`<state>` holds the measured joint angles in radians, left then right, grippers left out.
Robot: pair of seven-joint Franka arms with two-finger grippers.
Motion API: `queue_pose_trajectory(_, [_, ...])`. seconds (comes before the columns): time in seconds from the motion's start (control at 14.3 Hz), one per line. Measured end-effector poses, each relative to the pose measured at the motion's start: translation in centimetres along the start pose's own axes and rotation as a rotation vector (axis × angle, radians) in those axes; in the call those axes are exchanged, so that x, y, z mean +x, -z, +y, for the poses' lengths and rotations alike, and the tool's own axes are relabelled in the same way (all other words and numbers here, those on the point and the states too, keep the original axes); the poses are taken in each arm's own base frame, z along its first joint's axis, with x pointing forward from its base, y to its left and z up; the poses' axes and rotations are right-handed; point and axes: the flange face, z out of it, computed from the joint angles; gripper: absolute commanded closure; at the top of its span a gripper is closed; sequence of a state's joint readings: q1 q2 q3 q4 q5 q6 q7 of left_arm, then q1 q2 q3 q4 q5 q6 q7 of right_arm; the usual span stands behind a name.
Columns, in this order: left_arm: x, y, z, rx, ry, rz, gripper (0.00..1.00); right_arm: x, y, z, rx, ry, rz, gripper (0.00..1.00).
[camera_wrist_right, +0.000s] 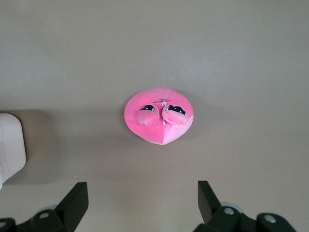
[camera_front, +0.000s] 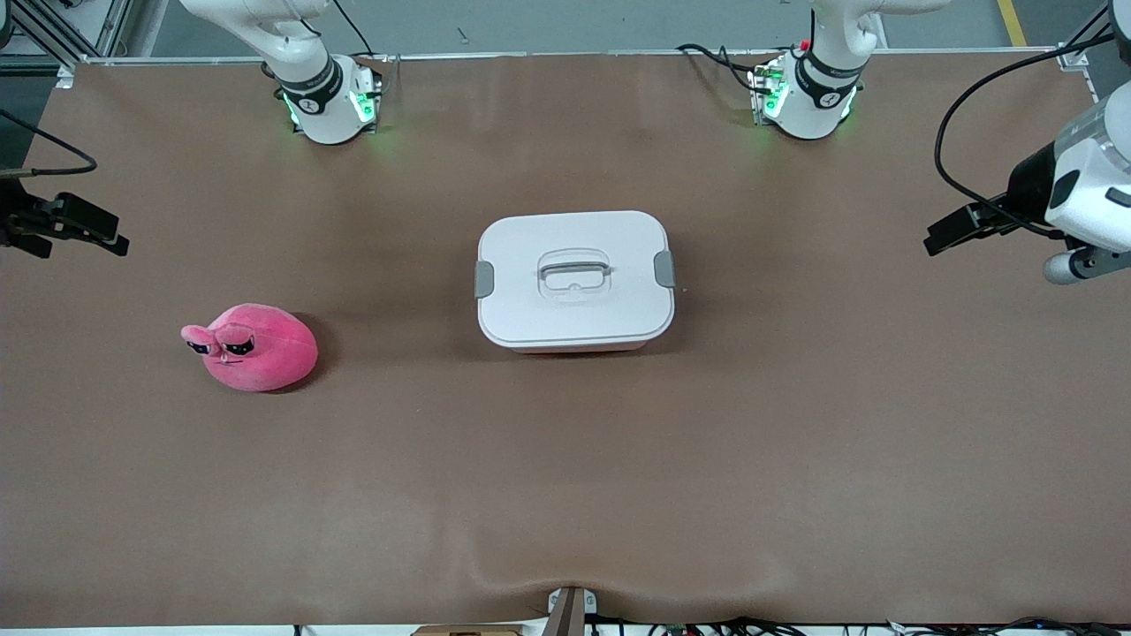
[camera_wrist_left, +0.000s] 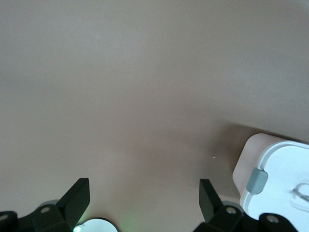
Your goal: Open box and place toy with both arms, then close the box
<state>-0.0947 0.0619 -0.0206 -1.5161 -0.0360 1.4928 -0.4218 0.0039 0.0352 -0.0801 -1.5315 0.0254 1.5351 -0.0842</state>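
The box (camera_front: 575,281) stands in the middle of the table, its white lid on, with grey side clips and a recessed centre handle (camera_front: 574,269). The pink plush toy (camera_front: 254,346) lies on the table toward the right arm's end, a little nearer to the front camera than the box. My right gripper (camera_front: 79,228) hangs open and empty over the table's edge at that end; its wrist view shows the toy (camera_wrist_right: 159,115) past its open fingers (camera_wrist_right: 75,200). My left gripper (camera_front: 959,231) hangs open and empty over the opposite end; its wrist view shows a corner of the box (camera_wrist_left: 273,179).
The brown table (camera_front: 565,477) bears only the box and the toy. Both arm bases (camera_front: 327,102) stand along its edge farthest from the front camera. A black cable (camera_front: 963,106) loops above the left arm's end.
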Motion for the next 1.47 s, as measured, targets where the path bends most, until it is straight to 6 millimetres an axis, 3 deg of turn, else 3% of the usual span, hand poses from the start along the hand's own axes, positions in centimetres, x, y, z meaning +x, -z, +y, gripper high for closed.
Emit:
queue_pose_trajectory(0.49, [-3.2, -0.3, 6.4, 0.01, 0.173, 0.002, 0.0, 0.1, 0.0, -0.1, 0.0, 0.002, -0.001, 0.0])
queue_pose_trajectory(0.77, [-4.0, -1.2, 8.6, 0.022, 0.233, -0.008, 0.0, 0.3, -0.4, -0.2, 0.0, 0.005, -0.008, 0.0])
queue_pose_trajectory(1.19, [-5.5, -2.4, 12.3, 0.029, 0.355, -0.005, 0.0, 2.8, -5.5, -2.5, -0.003, 0.045, -0.099, 0.0])
queue_pose_trajectory(1.47, [-7.2, -3.2, 15.5, 0.02, 0.45, 0.01, 0.0, 3.1, -6.4, -2.0, -0.006, 0.036, -0.115, 0.0])
